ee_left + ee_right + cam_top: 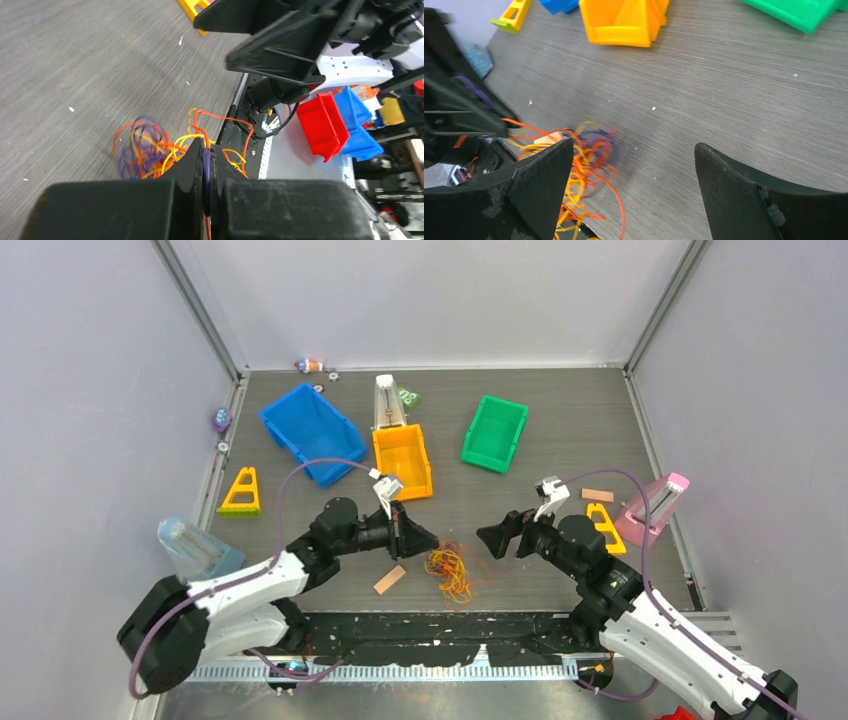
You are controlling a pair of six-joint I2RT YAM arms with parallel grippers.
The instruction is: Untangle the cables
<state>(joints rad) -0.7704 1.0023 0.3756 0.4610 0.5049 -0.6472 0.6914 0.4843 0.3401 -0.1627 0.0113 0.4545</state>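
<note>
The cables (449, 570) hang as a small tangle of orange, yellow and purple loops over the grey table, near its front edge between the two arms. My left gripper (432, 541) is just left of the tangle. In the left wrist view it (212, 147) is shut on a purple strand (206, 170) and an orange one, with the rest of the cables (145, 150) spread beyond its tips. My right gripper (485, 537) hovers right of the tangle. Its jaws (634, 150) stand wide open with only bare table between them, and the cables (584, 160) hang by its left finger.
A blue bin (308, 430), an orange bin (402, 462) and a green bin (495, 433) stand at the back. Yellow triangular frames sit at the left (241, 492) and the right (603, 527). A tan block (389, 580) lies left of the tangle, and a pink holder (655, 508) stands far right.
</note>
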